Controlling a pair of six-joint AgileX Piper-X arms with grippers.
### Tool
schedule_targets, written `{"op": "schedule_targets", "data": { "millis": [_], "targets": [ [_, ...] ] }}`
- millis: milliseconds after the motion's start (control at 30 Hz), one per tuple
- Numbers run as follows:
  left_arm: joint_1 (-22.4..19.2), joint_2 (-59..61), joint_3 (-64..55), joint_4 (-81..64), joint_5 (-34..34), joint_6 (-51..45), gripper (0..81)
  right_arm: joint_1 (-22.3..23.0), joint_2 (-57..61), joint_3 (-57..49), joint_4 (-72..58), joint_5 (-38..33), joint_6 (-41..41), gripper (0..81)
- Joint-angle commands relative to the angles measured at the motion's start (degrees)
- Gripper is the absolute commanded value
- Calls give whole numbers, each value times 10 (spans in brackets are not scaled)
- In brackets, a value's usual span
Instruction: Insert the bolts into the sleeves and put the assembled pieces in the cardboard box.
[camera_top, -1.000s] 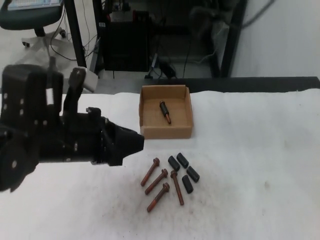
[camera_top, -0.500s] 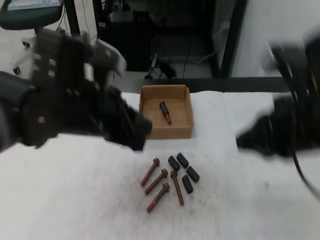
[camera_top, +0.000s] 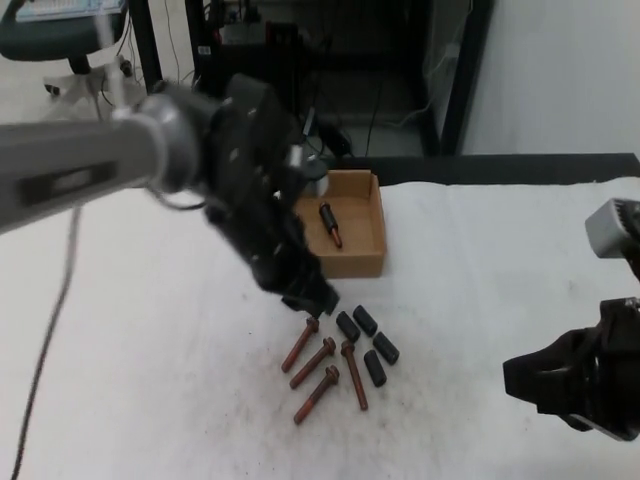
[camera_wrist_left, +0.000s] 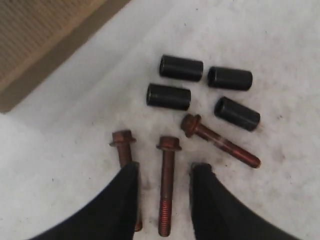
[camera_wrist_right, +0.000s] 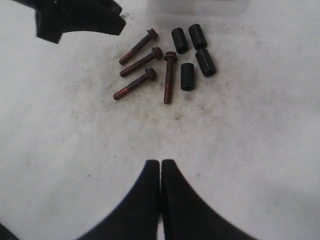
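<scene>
Several rusty bolts (camera_top: 322, 365) lie on the white cloth beside several black sleeves (camera_top: 366, 345). My left gripper (camera_top: 312, 298) hovers just above the bolts, open, its fingers (camera_wrist_left: 125, 200) straddling the shank of one bolt (camera_wrist_left: 167, 165). More sleeves (camera_wrist_left: 181, 68) lie just beyond. The cardboard box (camera_top: 300, 232) behind holds one assembled piece (camera_top: 330, 223). My right gripper (camera_top: 545, 380) hangs low at the bench's near right, shut and empty (camera_wrist_right: 160, 163), well away from the bolts (camera_wrist_right: 141, 62) and sleeves (camera_wrist_right: 187, 76).
White cloth (camera_top: 480, 260) covers the bench, with free room on both sides of the parts. A dark rail (camera_top: 520, 165) runs along the far edge. Behind it stand a dark rack and an office chair (camera_top: 60, 30).
My left arm has swung from the near left out over the bench and down onto the bolts. The right arm came into view at the right, then dropped toward the near right corner.
</scene>
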Motion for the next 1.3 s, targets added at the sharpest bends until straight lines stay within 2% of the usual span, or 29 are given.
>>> {"op": "schedule_targets", "data": {
  "millis": [0, 267, 433, 733, 1267],
  "targets": [
    [-9, 22, -40, 41, -34, 14, 320, -1, -4, 0, -4, -19, 4, 8],
    [-29, 101, -127, 158, -59, 17, 320, -1, -4, 0, -4, -30, -23, 8],
    [-40, 113, -127, 161, -104, 16, 320, -1, -4, 0, -4, -30, -23, 8],
    [-40, 113, -127, 121, -138, 16, 320, -1, -4, 0, -4, -44, -23, 8],
    [-38, 113, -127, 87, -142, 16, 320, -1, -4, 0, -4, -44, -23, 8]
  ]
}}
